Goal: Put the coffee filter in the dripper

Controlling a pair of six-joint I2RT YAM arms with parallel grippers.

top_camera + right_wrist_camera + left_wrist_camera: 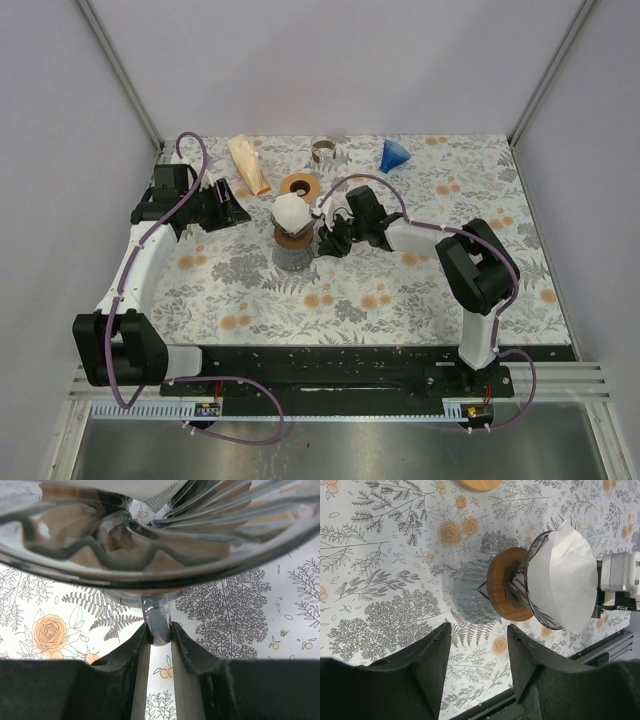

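From above, the limp white paper filter [289, 210] sits in the ribbed glass dripper [293, 238]; left wrist shows my left gripper [480, 635] half-open, empty beside it; right wrist shows my right gripper [159, 630] pinching the carafe's slick, fragile glass handle [157, 612], rightly I think.

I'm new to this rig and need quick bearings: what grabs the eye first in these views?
A white paper filter sits in the glass dripper at the middle of the flowered table. The right gripper pinches the carafe's handle from the right, while the left gripper hangs open to its left. At the far edge lies a bright blue funnel.
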